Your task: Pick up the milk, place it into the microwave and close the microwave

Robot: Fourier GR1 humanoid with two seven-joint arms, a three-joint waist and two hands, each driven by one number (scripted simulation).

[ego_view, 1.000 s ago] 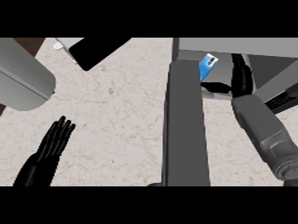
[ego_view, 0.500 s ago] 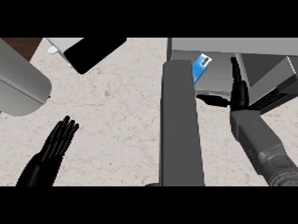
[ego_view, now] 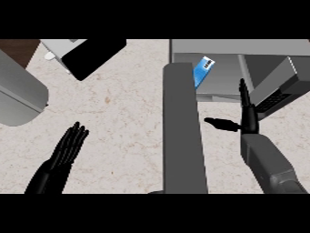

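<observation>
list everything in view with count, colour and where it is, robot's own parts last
blue milk carton: 1, blue with a white label, inside the open grey microwave, upper right
grey microwave: 1, grey, upper right of the counter, cavity open
microwave door: 1, dark grey, swung open, running from the microwave down the middle of the view
large grey cylinder: 1, grey, left edge
black flat panel on a white base: 1, black and white, top left
speckled beige counter: 1, beige, under everything
left hand: 1, black, lower left, fingers straight, resting over the counter
right hand: 1, black, right of the door, fingers straight, holding nothing
</observation>
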